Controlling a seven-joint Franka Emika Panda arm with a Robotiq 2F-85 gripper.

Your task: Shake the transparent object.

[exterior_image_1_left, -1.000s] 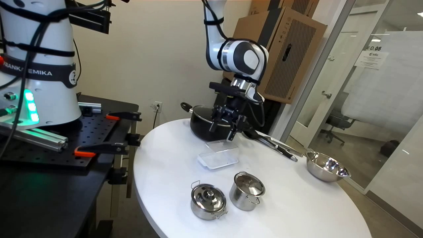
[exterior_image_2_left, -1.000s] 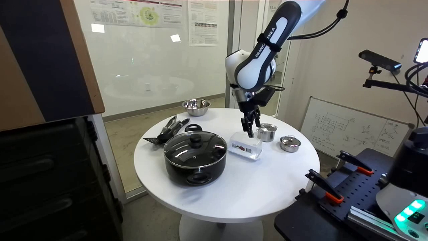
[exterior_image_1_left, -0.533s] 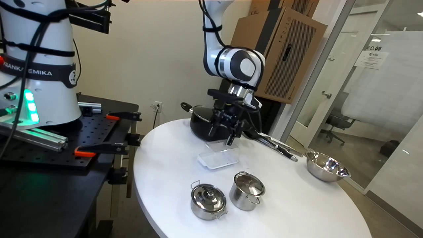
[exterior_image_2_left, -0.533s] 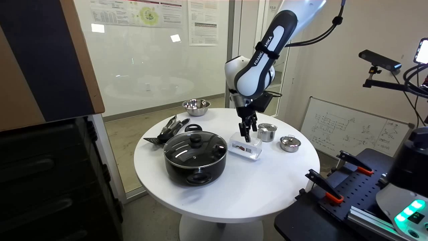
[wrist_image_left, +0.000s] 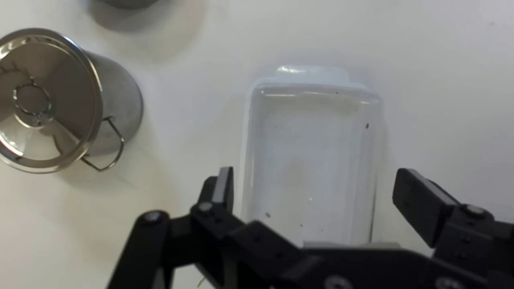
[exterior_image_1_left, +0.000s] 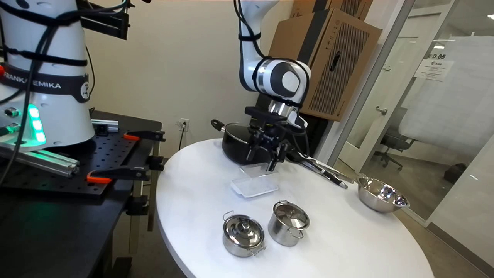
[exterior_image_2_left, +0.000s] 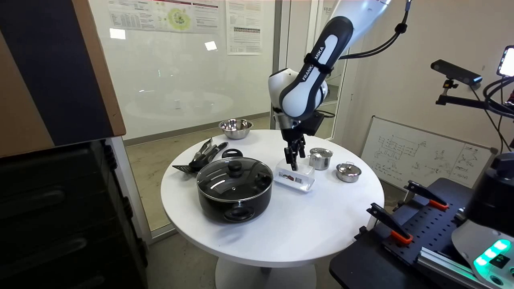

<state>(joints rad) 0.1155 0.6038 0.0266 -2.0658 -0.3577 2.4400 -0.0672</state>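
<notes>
The transparent object, a shallow clear-plastic container, lies on the white table in both exterior views (exterior_image_1_left: 254, 187) (exterior_image_2_left: 290, 178). A printed label shows on one of its sides. In the wrist view the container (wrist_image_left: 309, 152) runs lengthwise between the fingers, and its near end is hidden behind the gripper. My gripper is open in the wrist view (wrist_image_left: 314, 174), with one finger on each side of the container and nothing held. In both exterior views the gripper (exterior_image_1_left: 261, 163) (exterior_image_2_left: 298, 161) points down over the container. The fingers do not touch it.
A black pot with a glass lid (exterior_image_2_left: 235, 200) stands close beside the container. Two lidded steel pots (exterior_image_1_left: 243, 236) (exterior_image_1_left: 288, 224) stand on its other side. Black utensils (exterior_image_2_left: 204, 156) and a steel bowl (exterior_image_2_left: 235, 129) are farther off, on the round table (exterior_image_1_left: 328, 247).
The arm has moved down, bringing the open gripper lower over the container, with a slight sideways shift. The container and the other objects have not moved.
</notes>
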